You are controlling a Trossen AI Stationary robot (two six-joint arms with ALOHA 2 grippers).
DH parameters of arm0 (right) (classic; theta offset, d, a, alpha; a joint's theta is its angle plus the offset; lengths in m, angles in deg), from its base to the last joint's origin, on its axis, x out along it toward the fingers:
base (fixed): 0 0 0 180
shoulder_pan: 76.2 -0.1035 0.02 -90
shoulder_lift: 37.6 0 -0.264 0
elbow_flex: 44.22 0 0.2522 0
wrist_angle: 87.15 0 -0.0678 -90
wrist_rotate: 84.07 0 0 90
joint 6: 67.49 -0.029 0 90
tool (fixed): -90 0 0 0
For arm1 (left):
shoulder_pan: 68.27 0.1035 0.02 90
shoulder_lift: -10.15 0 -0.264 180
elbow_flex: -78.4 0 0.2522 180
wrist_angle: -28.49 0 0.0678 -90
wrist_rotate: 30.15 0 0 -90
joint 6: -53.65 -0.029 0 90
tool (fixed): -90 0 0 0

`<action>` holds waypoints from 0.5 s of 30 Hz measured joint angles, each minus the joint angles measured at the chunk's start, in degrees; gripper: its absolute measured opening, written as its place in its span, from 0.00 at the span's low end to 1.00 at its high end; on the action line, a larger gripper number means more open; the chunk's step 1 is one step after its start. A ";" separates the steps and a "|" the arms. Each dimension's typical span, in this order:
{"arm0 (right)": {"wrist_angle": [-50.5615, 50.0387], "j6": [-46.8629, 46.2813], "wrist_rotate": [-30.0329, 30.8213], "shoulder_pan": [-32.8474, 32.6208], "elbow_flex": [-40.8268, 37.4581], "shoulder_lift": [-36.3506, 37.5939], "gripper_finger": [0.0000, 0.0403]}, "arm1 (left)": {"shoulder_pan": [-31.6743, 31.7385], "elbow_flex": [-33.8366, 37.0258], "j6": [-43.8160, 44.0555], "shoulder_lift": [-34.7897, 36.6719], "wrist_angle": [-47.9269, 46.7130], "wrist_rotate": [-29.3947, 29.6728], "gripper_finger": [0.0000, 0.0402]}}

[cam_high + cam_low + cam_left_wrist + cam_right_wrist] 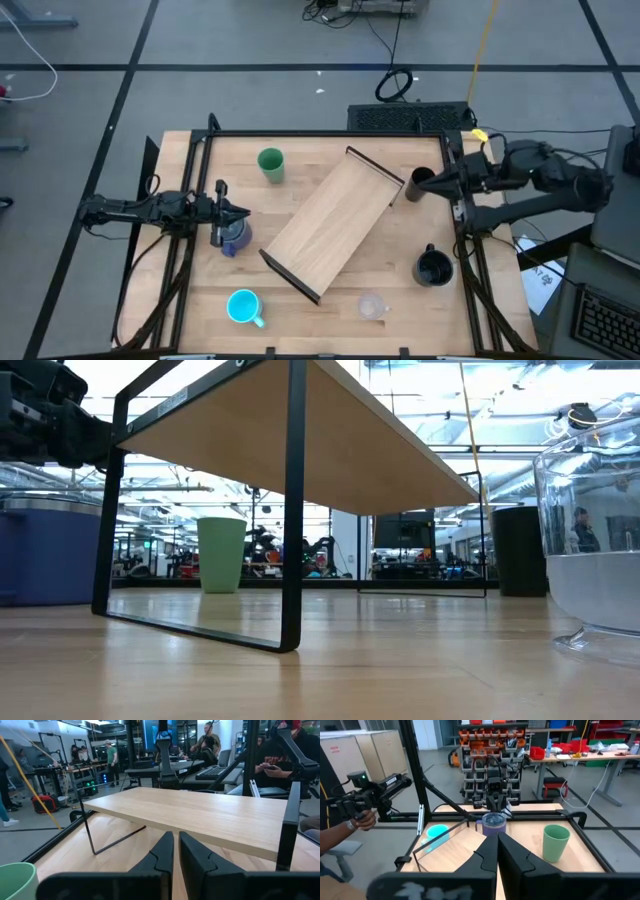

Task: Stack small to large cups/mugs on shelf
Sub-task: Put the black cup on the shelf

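The light-wood shelf (335, 225) stands slantwise on its dark brackets at mid-table. The green tumbler (270, 163) stands at the far left, the blue-purple mug (234, 237) left of the shelf, and the cyan mug (244, 306) at the near left. The tiny clear cup (372, 305) stands near the front, the wide black mug (433, 267) at the near right, and the tall black cup (421, 181) at the far right. My left gripper (246, 211) is shut and empty, above the blue-purple mug's far side. My right gripper (432, 186) is shut and empty, over the tall black cup.
A dark metal frame (330, 133) borders the table's far edge and sides. Bare tabletop lies between the green tumbler and the shelf's far end, and at the near middle. People sit and stand in the room beyond; a person's hand (362, 820) shows off the table.
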 joint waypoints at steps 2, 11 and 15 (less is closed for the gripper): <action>-3.06 -0.10 0.00 0.00 3.44 -1.95 0.00 | -0.01 0.00 0.00 0.00 0.15 0.08 0.08; -10.07 -0.35 0.00 0.00 13.04 -8.90 0.00 | -0.01 0.00 0.01 0.00 0.24 0.12 0.08; -10.28 -0.16 0.00 0.00 13.17 -9.89 0.00 | 0.01 0.00 2.75 0.00 0.21 0.10 0.08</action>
